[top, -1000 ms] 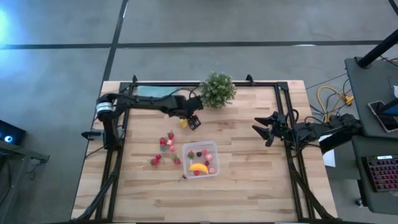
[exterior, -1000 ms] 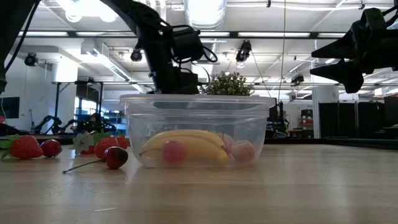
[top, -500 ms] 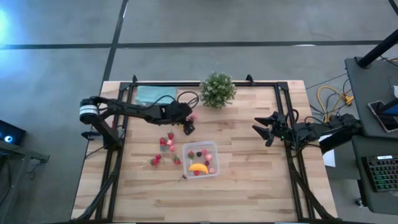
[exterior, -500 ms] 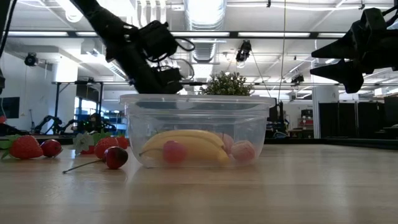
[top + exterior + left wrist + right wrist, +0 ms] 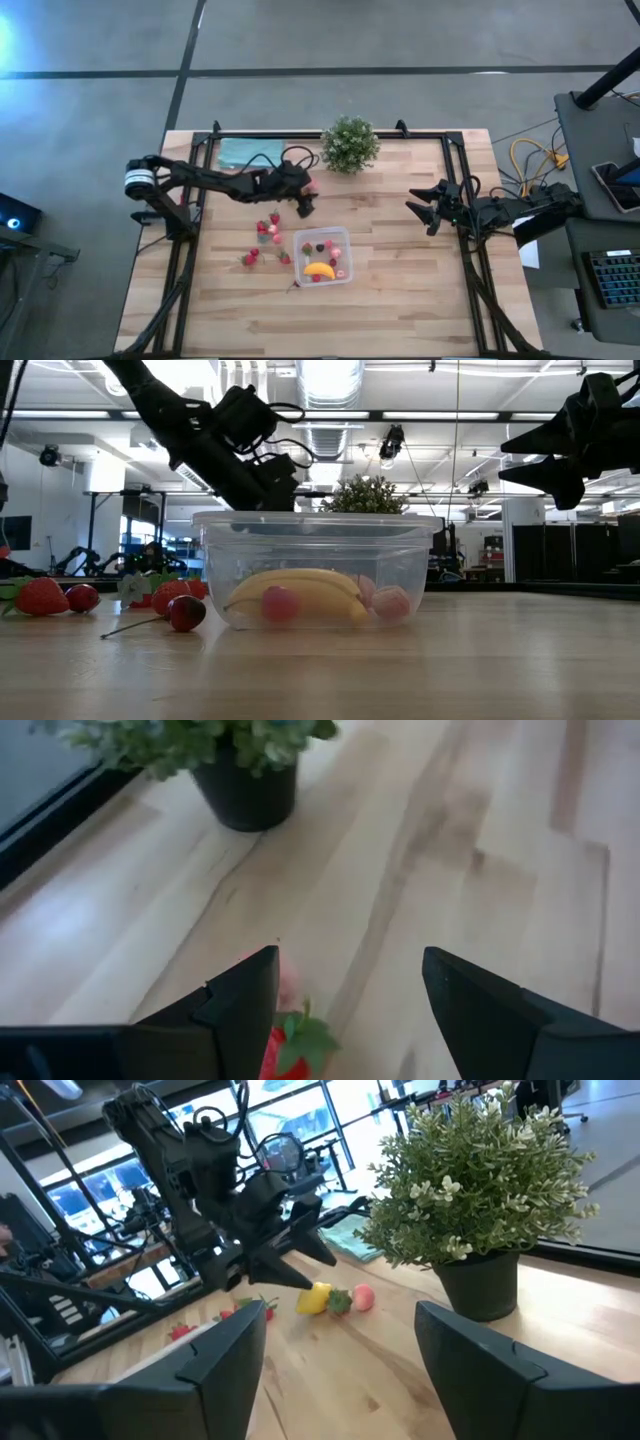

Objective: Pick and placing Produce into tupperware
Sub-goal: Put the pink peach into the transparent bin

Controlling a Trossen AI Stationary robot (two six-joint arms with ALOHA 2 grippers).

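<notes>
The clear tupperware (image 5: 345, 236) (image 5: 310, 545) stands on the wooden table and holds a banana (image 5: 320, 269) (image 5: 300, 585) and a few small red and pink pieces. Loose red produce (image 5: 266, 229) (image 5: 40, 597) lies to its left. A lemon (image 5: 315, 1297), a strawberry (image 5: 290, 1048) and a pink piece (image 5: 362, 1297) lie near the plant. My left gripper (image 5: 303, 207) (image 5: 350, 965) hangs open just above them, slanting down, with nothing between its fingers. My right gripper (image 5: 420, 210) (image 5: 340, 1330) waits open at the table's right side.
A bushy potted plant (image 5: 350, 145) (image 5: 480, 1180) stands at the far edge, close behind my left gripper. A teal cloth (image 5: 245, 152) lies at the far left. Bare wood (image 5: 400, 280) stretches between the tupperware and the right arm.
My left gripper has risen a little and shifted slightly. It has tipped from pointing steeply down to a shallower slant and stays open. Most of the move fell in the first half second; it is still moving. The produce has not moved.
</notes>
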